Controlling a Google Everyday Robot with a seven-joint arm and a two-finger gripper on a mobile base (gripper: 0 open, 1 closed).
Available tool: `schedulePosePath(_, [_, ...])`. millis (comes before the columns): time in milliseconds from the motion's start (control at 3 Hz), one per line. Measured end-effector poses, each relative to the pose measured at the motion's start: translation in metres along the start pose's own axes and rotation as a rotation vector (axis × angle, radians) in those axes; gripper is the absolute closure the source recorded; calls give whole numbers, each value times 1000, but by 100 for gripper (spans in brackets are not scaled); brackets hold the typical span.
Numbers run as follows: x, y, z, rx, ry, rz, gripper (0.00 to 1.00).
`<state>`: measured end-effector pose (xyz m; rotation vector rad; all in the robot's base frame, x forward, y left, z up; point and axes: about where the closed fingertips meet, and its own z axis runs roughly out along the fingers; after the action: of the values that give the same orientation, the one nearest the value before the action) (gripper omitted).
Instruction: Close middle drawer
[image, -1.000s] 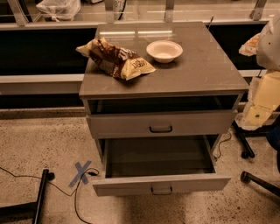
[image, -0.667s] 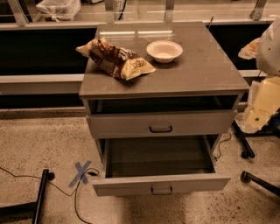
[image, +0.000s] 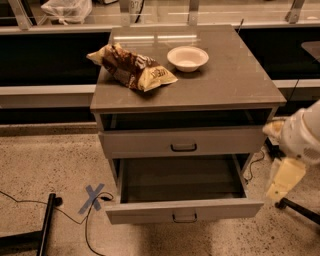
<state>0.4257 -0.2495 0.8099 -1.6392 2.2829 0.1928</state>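
Note:
The middle drawer (image: 184, 210) is pulled far out of the grey-brown cabinet (image: 235, 85). Its deep box is empty, and its low front carries a small dark loop handle (image: 184, 218). Above it, the taller uppermost drawer front (image: 150, 142) stands almost flush, with a dark gap over it. The lowest drawer is hidden under the open one. My gripper (image: 284, 180), a cream piece hanging from the white arm (image: 302, 135), is to the right of the cabinet. It is level with the open drawer's right side and apart from it.
A crumpled chip bag (image: 131, 67) and a white bowl (image: 187, 57) lie on the cabinet top. Blue tape forms a cross (image: 93, 198) on the speckled floor at left, next to a black cable (image: 30, 205) and a black stand leg (image: 44, 225). A chair base (image: 300, 210) stands at the right.
My arm has dropped down along the cabinet's right side, from level with the top to level with the open drawer. The drawer has not moved.

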Motion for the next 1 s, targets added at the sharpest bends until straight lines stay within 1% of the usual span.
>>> schedulePosePath(333, [8, 1, 19, -26, 0, 17, 0])
schedulePosePath(667, [9, 0, 24, -33, 3, 20, 0])
schedulePosePath(1000, [18, -1, 40, -6, -18, 36, 0])
